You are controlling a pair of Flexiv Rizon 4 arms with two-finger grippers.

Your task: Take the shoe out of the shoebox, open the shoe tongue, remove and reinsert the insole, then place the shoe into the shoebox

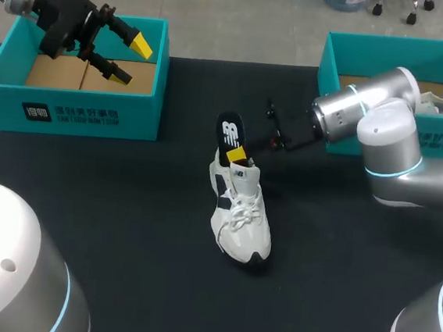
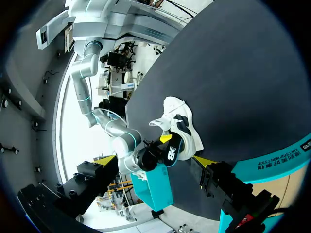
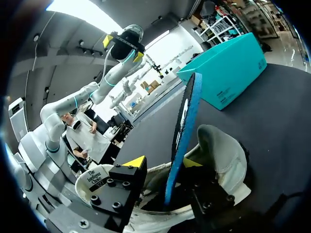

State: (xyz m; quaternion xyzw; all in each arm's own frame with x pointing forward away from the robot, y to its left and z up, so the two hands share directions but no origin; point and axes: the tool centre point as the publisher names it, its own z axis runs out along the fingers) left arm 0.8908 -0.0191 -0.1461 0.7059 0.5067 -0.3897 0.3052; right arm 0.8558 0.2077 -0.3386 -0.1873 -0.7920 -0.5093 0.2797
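- head view shows you the shoe point(image 1: 240, 215) mid-table, insole point(image 1: 229, 131) standing up out of it.
- your right gripper point(image 1: 238, 155) is open around the insole, its long axis near upright.
- left gripper point(image 1: 128, 58) gapes empty over the shoebox point(image 1: 70, 112), well away.

left gripper point(image 1: 131, 60): raised, fingers point(image 1: 141, 45) apart | right gripper point(image 3: 163, 164): low, arm extended inward

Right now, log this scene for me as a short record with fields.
sneaker: white, sole down on the black table, outside both boxes
insole: black, standing up out of the sneaker's heel opening
right pincer: at the insole; grip not clear
left pincer: open, holding nothing, above the left shoebox
right shoebox: teal, partly behind the right arm
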